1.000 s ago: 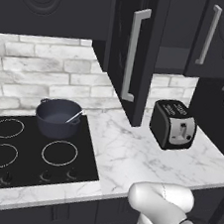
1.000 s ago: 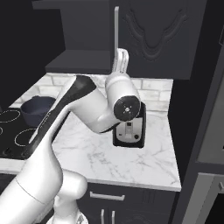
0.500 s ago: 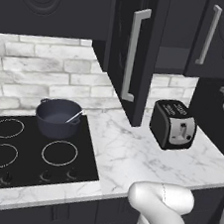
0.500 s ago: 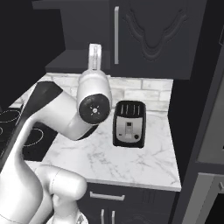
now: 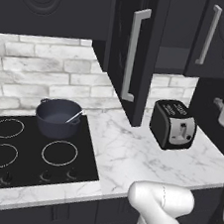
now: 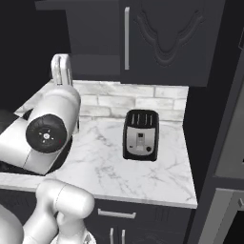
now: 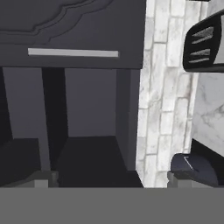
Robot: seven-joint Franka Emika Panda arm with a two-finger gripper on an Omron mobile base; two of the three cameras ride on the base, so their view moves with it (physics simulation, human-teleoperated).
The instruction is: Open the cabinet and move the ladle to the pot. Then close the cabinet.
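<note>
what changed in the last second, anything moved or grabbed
Only the arm moved: in the right base view it swung left, off the toaster. Nothing was taken hold of or let go. The ladle stays in the pot, and the cabinet door stays open.

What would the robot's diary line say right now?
ladle: in pot | cabinet: left door open | end effector: open, empty, facing cabinet | next: close door

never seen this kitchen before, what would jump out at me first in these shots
The cabinet catches the eye first: its left door stands swung out over the marble counter, and the dark shelf behind it is bare. Next comes the pot on the black cooktop, with the ladle leaning inside it. The black toaster sits to its right.
</note>
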